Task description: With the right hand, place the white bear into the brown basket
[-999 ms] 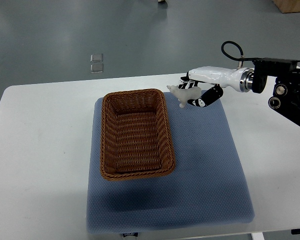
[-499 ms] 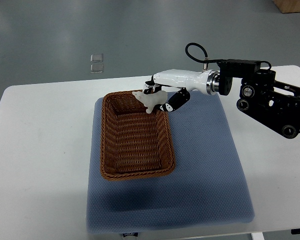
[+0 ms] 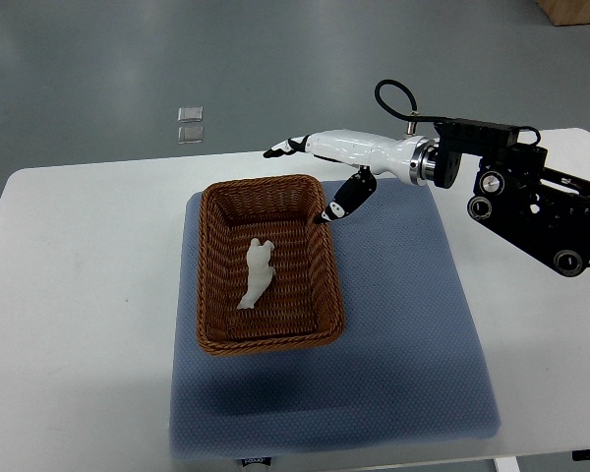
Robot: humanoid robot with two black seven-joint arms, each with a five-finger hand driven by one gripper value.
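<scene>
Grey floor fills the top of the view, smooth and a bit shiny, with two small pale square plates (image 3: 190, 123) set in it. Below that stands a white table with rounded corners (image 3: 79, 295). On the table lies a big blue-grey mat (image 3: 403, 334). It looks soft, with tiny dots all over it, and its corners are round too.

On the left part of the mat sits a brown woven basket (image 3: 267, 189). It is a long box shape with round corners, made of thin strips woven in rows, so its walls and floor look bumpy and ridged.

Inside the basket lies the small white bear (image 3: 257, 273). It is flat on the basket floor, near the middle, stretched out long and tilted a little, with its fatter end toward the far wall and its thin end toward the near wall. It looks smooth and plain white all over. Nothing is touching it.

The robot's right hand (image 3: 313, 167) reaches in from the right side. It is white and shiny with black tips. Its fingers (image 3: 283, 149) are spread wide and hold nothing. They point out past the far edge of the basket, and the thumb (image 3: 342, 202) hangs down near the basket's far right corner. Behind the hand come a silver ring and a black arm with a looped black cable (image 3: 398, 98).
</scene>
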